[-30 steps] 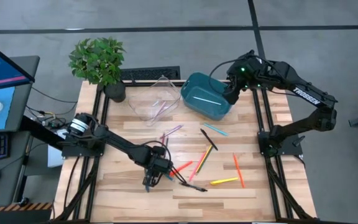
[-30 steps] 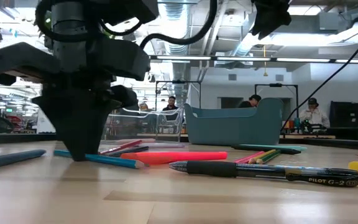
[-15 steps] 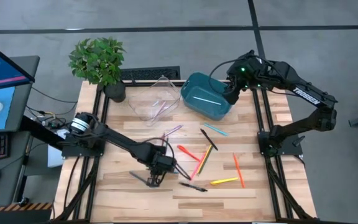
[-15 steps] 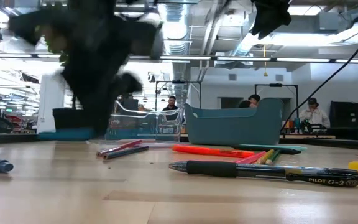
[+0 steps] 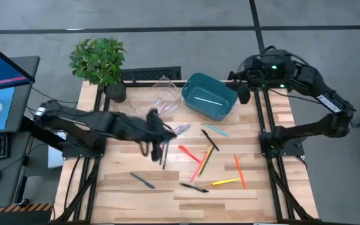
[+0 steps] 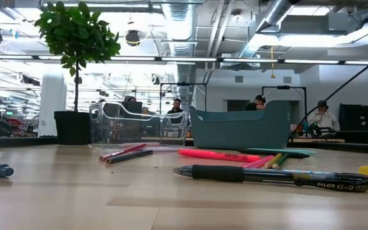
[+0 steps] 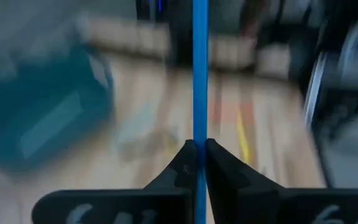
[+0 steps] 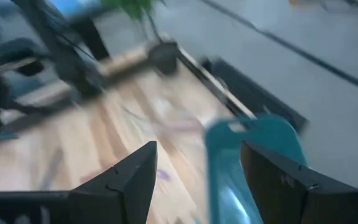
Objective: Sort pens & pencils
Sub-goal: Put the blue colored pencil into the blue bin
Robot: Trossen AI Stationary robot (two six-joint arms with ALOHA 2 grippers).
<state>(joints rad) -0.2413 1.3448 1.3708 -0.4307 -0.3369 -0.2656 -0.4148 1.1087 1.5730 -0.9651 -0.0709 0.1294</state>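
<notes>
My left gripper [image 5: 160, 136] hangs blurred above the table's middle, in front of the clear tub, shut on a blue pen [image 7: 199, 74]. My right gripper [image 8: 197, 149] stands open and empty, high by the teal bin's [image 5: 209, 95] right side [image 5: 242, 94]. Several pens and pencils lie flat on the table: red [image 5: 189, 153], yellow [image 5: 225, 182], orange [image 5: 239, 172], black [image 5: 194, 187], dark blue [image 5: 142, 180]. Neither gripper shows in the low view. My left gripper pinches the blue pen's shaft [image 7: 199, 134] between its two fingertips [image 7: 182, 163]. The pen runs on past the fingertips, in line with the slit between them. It is lifted clear of the table. Which end the fingers are near I cannot tell.
A clear tub [image 5: 158, 100] with a pink stick stands at the back, left of the teal bin, which holds a white stick. A potted plant [image 5: 99, 62] stands at the far left corner. The near left part of the table [image 5: 111, 194] is bare wood but for a dark blue pen.
My left gripper has shut on the blue pen on the table, then risen fast and swung toward the far edge, tipping from pointing down to nearly level. The red pen has slid toward the far edge, a dark blue one to the left. My right gripper has drawn up and rightward.
</notes>
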